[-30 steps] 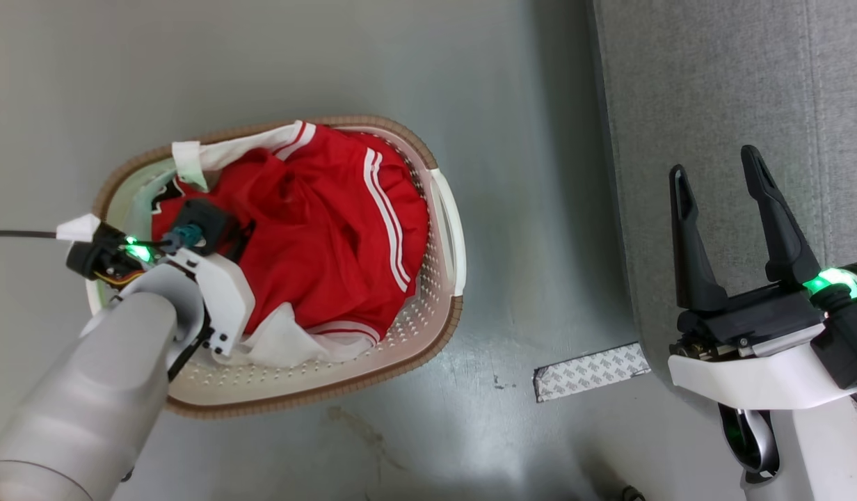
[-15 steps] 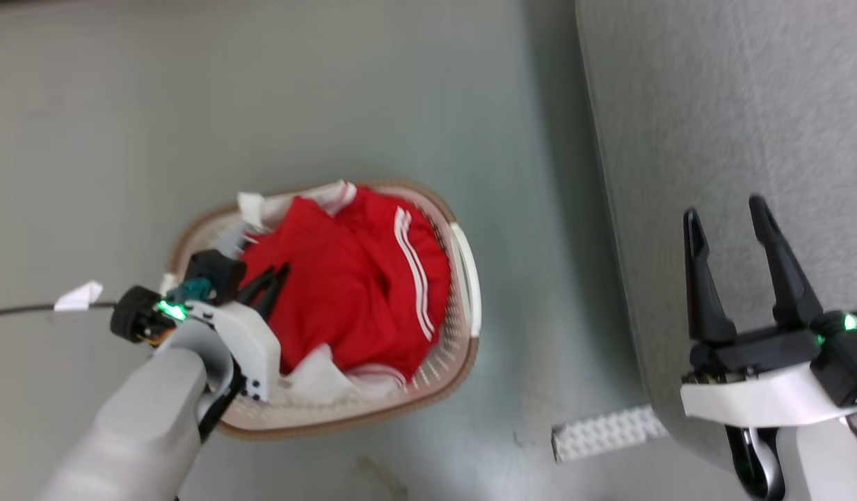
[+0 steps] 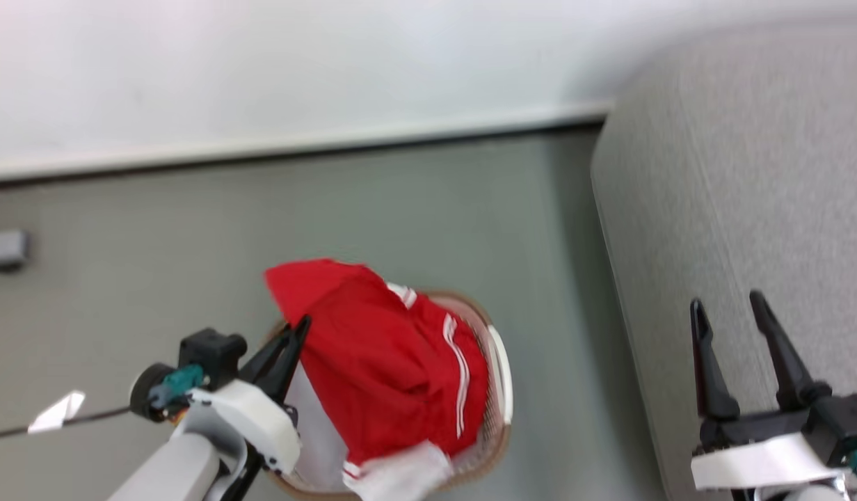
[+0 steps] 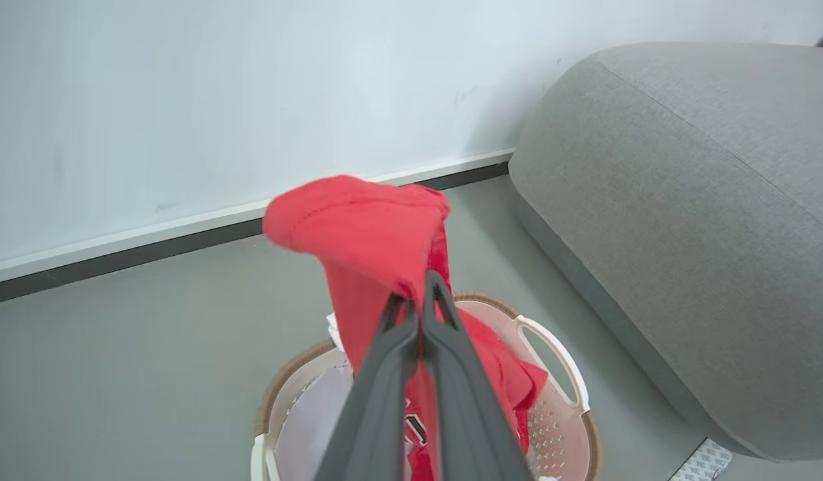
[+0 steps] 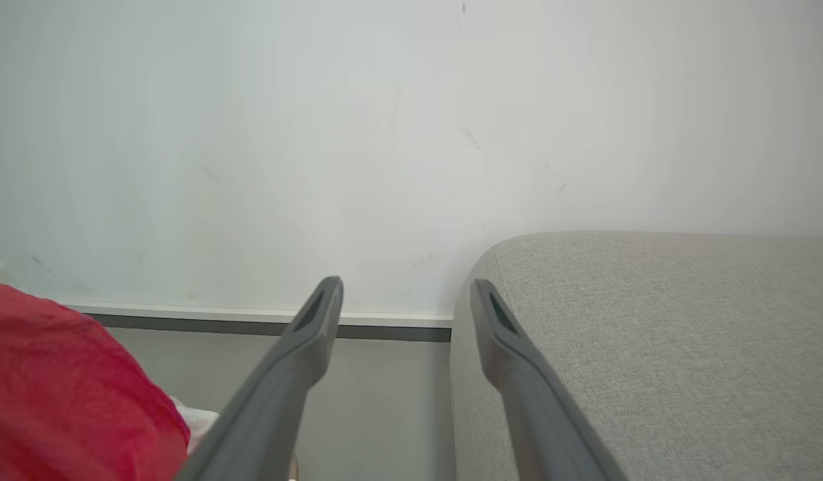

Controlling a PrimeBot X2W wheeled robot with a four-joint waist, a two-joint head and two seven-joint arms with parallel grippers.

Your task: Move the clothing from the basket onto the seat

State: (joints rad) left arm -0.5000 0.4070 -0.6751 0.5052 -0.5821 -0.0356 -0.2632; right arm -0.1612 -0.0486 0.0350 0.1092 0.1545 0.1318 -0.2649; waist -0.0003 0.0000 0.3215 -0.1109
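My left gripper point(image 3: 300, 327) is shut on the red clothing point(image 3: 387, 369), which hangs lifted in a peak above the white basket point(image 3: 501, 376) with its lower folds still inside. Seen from the left wrist, the closed gripper point(image 4: 415, 294) pinches the clothing point(image 4: 365, 227) over the basket point(image 4: 558, 374). The grey seat point(image 3: 748, 209) fills the right side, also large in the left wrist view as the seat point(image 4: 685, 200). My right gripper point(image 3: 727, 306) stands open and empty over the seat's edge; the right wrist view shows the gripper point(image 5: 405, 294), the seat point(image 5: 652, 321) and the clothing point(image 5: 64, 387).
A white wall point(image 3: 331, 62) with a dark-edged baseboard point(image 3: 296, 149) runs behind the grey floor point(image 3: 157, 243). A small grey object point(image 3: 4, 249) sits at the far left. A white tag hangs on the thin black cable of my left arm. A patterned strip point(image 4: 702, 462) lies at the seat's foot.
The head camera has tilted up, bringing the wall into view. My left gripper has risen, pulling the red clothing up out of the basket. The right gripper stays open.
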